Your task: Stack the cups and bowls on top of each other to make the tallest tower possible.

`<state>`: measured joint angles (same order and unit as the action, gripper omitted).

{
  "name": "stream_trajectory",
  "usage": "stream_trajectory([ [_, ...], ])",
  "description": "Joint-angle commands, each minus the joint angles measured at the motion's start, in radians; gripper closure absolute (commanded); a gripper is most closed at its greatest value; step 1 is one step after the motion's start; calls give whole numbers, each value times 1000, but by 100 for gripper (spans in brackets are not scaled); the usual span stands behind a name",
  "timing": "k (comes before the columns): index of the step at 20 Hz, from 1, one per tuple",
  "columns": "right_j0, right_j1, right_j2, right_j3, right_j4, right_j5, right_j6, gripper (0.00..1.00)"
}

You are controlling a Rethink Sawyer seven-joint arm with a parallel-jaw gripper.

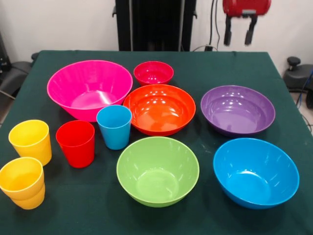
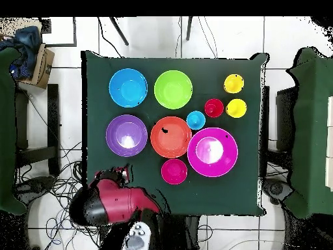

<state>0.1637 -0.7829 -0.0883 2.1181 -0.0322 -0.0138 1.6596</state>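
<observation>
All bowls stand apart, upright, on the green table (image 1: 205, 73): large hot pink (image 1: 89, 88), small pink-red (image 1: 153, 72), orange (image 1: 159, 108), purple (image 1: 237, 109), lime green (image 1: 157, 170), blue (image 1: 256, 172). The light blue cup (image 1: 114, 126), the red cup (image 1: 76, 143) and a yellow cup (image 1: 31, 141) stand at the front left. The nearest yellow cup (image 1: 22, 182) has a stepped side. No tower stands. My gripper (image 1: 239, 30) hangs open and empty above the far right edge, behind the purple bowl. It also shows in the overhead view (image 2: 114, 173), just below the purple bowl (image 2: 126, 135).
The black pedestal (image 1: 155, 24) stands behind the table's far edge. In the overhead view the red arm (image 2: 117, 198) lies off the table's bottom left corner. A cardboard box (image 2: 40, 65) and cables lie on the floor at the left.
</observation>
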Motion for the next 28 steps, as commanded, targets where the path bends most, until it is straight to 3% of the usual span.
stream_trajectory([
  [1,74,290,-38,-47,-67,-258,148,0],
  [8,138,329,-138,-68,18,-346,141,0],
  [12,177,373,-176,-103,61,-326,135,0],
  [17,155,308,-174,-78,25,-302,147,0],
  [21,131,295,-161,-113,4,-232,115,0],
  [24,72,220,-119,-96,-40,-151,92,0],
  [28,25,162,-100,-58,-103,-141,74,0],
])
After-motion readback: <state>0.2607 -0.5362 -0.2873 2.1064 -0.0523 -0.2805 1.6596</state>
